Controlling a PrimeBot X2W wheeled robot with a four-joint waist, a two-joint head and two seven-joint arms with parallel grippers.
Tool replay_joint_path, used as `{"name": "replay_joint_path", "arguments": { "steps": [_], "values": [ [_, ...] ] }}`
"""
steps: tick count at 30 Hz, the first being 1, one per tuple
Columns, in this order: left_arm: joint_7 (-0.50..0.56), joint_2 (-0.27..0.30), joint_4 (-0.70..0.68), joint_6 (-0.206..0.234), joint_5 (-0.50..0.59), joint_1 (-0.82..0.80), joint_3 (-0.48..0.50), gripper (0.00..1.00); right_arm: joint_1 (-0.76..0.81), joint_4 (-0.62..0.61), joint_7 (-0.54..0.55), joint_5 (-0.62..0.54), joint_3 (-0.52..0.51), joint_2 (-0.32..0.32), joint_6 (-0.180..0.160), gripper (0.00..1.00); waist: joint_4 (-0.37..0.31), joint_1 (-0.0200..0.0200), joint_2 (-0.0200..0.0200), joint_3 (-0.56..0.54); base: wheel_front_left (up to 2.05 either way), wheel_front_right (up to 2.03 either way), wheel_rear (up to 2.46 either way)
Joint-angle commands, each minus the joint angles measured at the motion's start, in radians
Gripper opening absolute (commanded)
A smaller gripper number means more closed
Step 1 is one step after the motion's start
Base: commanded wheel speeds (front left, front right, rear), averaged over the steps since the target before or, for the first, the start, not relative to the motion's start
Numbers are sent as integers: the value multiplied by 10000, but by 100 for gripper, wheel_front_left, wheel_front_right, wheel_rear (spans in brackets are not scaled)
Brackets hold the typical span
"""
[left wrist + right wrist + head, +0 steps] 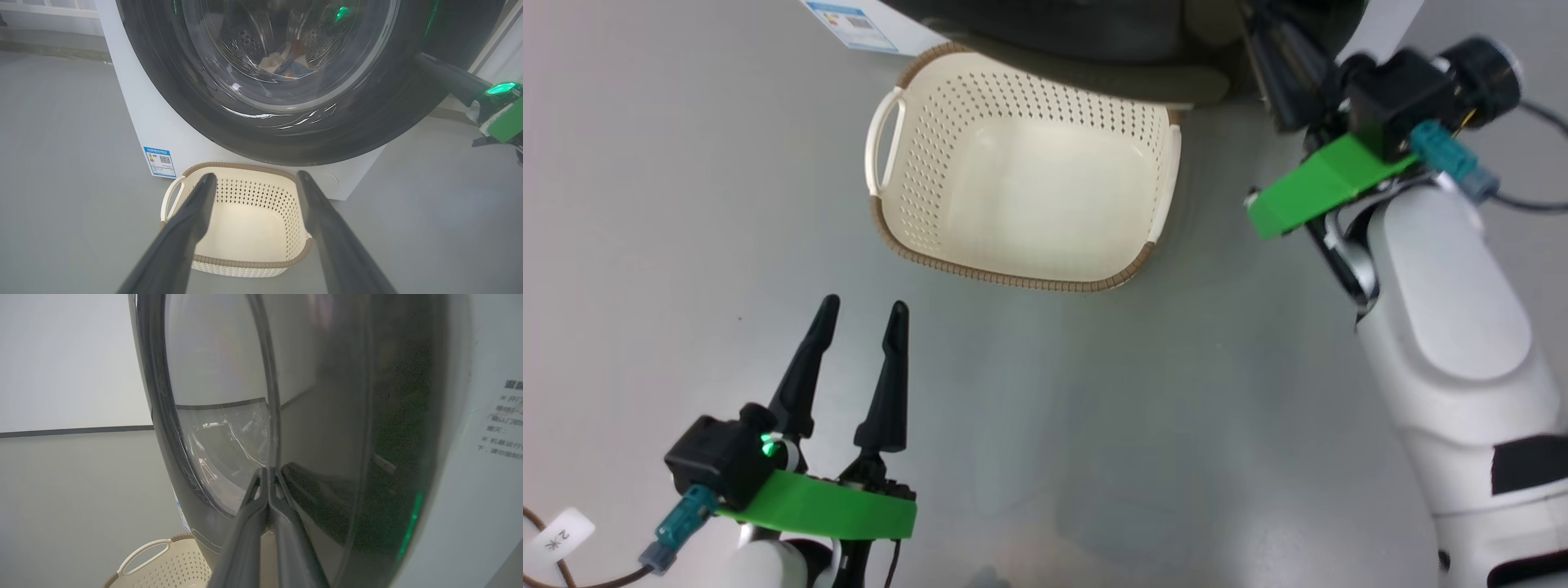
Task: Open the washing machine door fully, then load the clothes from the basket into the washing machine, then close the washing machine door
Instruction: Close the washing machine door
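The washing machine (163,122) stands white ahead, and its glossy black washing machine door (367,102) lies across its front. Whether the door is latched I cannot tell. Through the glass the clothes (286,61) lie in the steel drum as blue and cream cloth. The basket (1021,188) sits on the floor below the door with nothing in it. My left gripper (864,306) is open, hovering short of the basket's near rim. My right gripper (267,470) is shut on nothing, its tips pressed against the door (327,416) near its right edge.
Grey floor (1135,425) spreads all round the basket. A blue energy sticker (160,161) marks the machine's lower left corner. My right forearm (1445,310) rises at the right of the head view. A white wall (73,355) stands beyond the door.
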Motion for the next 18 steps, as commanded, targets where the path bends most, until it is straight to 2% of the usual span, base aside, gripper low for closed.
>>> {"name": "replay_joint_path", "arguments": {
  "steps": [1, 13, 18],
  "values": [
    [-59, 156, -195, -25, -93, -165, 279, 100, -334, -138, -46, -9, 62, 181, 4, 0, -6, -1, 0, 271, 0, 0, 0],
    [-59, 140, -218, -25, -331, -502, -56, 100, -2012, 279, -46, -78, -919, 315, 4, 0, 44, -1, 0, 1177, 0, 0, 0],
    [-59, 134, -228, -25, -409, -624, -103, 100, -2587, 478, -46, -56, -1027, 390, 4, 0, 97, -1, 0, 1377, 0, 0, 0]
  ]
}}
